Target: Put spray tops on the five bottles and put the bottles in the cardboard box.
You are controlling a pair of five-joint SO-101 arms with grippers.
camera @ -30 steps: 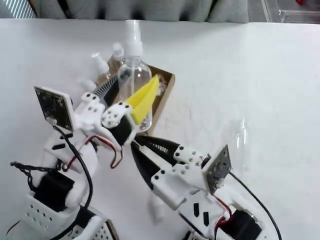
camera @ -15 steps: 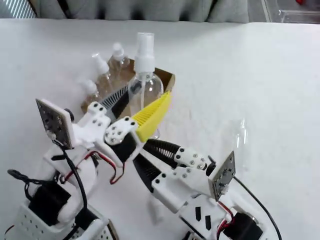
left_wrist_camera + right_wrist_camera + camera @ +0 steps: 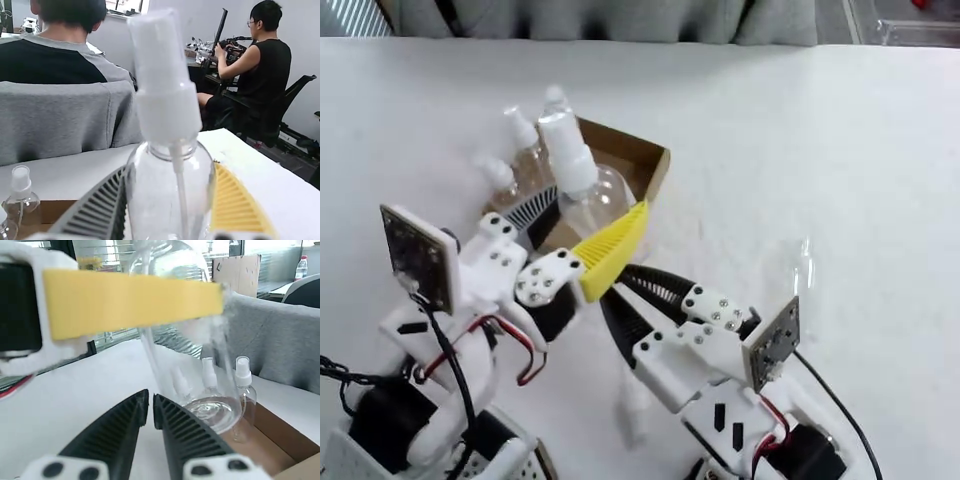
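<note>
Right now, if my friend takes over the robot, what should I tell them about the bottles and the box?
Left gripper: shut on a clear plastic bottle with a white spray top, held over the brown cardboard box.
Right gripper: black fingers shut, holding nothing, close by the box.
Done: three small clear spray-topped bottles stand in the box.
Left to do: set the held bottle in the box and let go. Then top and box the fifth bottle, which I cannot place for sure.
</note>
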